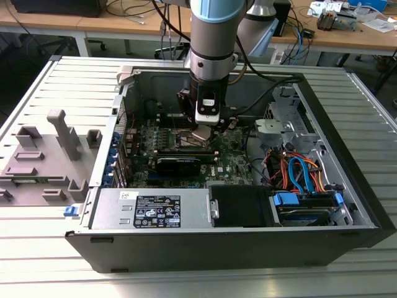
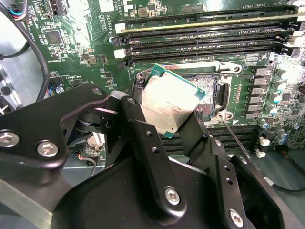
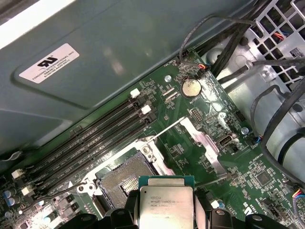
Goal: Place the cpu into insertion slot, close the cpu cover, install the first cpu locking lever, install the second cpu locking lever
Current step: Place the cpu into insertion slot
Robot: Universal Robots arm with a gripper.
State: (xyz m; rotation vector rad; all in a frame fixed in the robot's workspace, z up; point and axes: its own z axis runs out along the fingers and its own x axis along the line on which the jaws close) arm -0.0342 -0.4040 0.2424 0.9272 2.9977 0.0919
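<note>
Cpu [image 2: 169,102] (silvery top, green rim) sits tilted, gripped by the pincer [image 2: 164,115] over the insertion slot [image 2: 208,93].

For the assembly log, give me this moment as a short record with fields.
cpu: gripped in the jaws by two opposite edges, not seated
gripper: shut on the cpu, down inside the computer case
insertion slot: empty, contacts exposed
cpu cover: swung open, clear of the slot
task state: chip not yet placed, cover not closed
</note>
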